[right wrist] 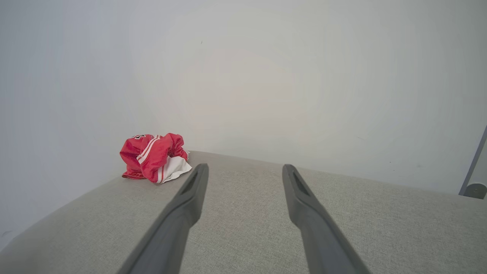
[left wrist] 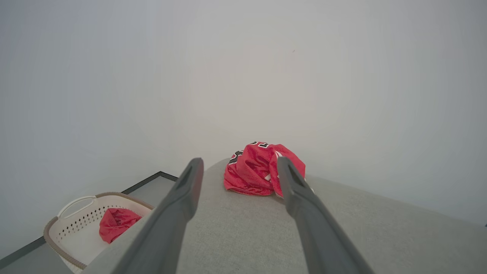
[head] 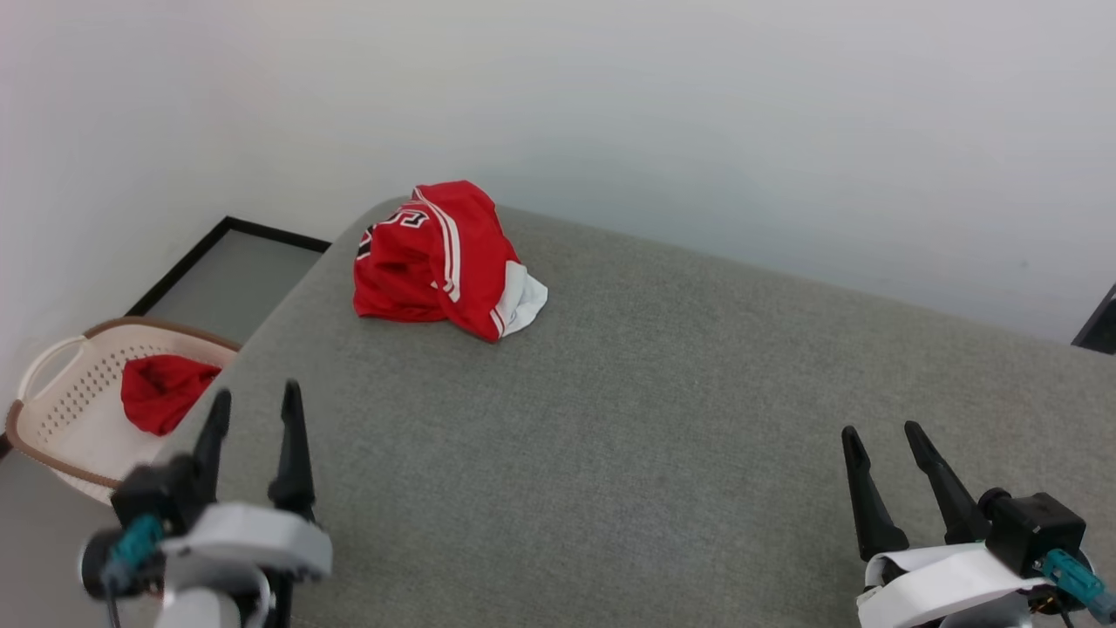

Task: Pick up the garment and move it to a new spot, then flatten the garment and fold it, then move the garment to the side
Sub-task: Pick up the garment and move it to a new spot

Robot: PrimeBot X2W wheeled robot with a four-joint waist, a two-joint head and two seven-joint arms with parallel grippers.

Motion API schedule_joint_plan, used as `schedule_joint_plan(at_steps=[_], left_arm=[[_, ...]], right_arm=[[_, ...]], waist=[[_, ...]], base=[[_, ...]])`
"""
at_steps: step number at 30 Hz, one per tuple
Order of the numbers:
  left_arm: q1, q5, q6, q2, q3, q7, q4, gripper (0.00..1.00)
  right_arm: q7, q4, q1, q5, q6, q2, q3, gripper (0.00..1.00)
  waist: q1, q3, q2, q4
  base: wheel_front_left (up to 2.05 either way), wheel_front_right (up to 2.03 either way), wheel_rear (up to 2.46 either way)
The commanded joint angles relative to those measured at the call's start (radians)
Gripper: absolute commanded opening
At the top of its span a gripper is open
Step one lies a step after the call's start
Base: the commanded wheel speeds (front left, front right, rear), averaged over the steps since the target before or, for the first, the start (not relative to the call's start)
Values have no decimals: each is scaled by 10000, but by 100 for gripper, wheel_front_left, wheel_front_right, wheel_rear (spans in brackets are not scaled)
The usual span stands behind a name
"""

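Observation:
The garment (head: 440,260), a red jersey with white sleeve, striped trim and part of its black lettering showing, lies crumpled in a heap near the far left corner of the grey fabric surface (head: 663,419). The left wrist view has the garment (left wrist: 258,171) ahead, and in the right wrist view the garment (right wrist: 154,156) sits far to the left. My left gripper (head: 255,410) hovers open at the near left edge, well short of the jersey. My right gripper (head: 882,436) is open at the near right, far from it. Both hold nothing.
A cream woven basket (head: 61,397) with a small plain red cloth (head: 161,391) stands on the floor left of the surface. Grey floor edged by a black skirting strip lies beyond it. White walls close the back. A dark object (head: 1100,324) sits at the far right.

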Motion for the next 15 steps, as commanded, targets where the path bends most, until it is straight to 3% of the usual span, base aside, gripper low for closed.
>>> schedule_joint_plan(at_steps=[1,5,15], left_arm=[[-429,-199,-30,200,-98,-22,238,100],[-1336,-786,-29,755,-675,113,995,100],[-4568,-2507,-29,2425,-1785,2068,2024,100]], right_arm=[[-37,24,-143,-43,40,-108,51,100],[-37,42,-307,-84,40,-260,183,100],[229,-512,-1042,-101,41,-1021,328,100]], waist=[[0,156,0,-58],[0,474,0,-301],[0,2265,0,-981]], base=[[0,0,0],[0,0,0],[0,0,0]])
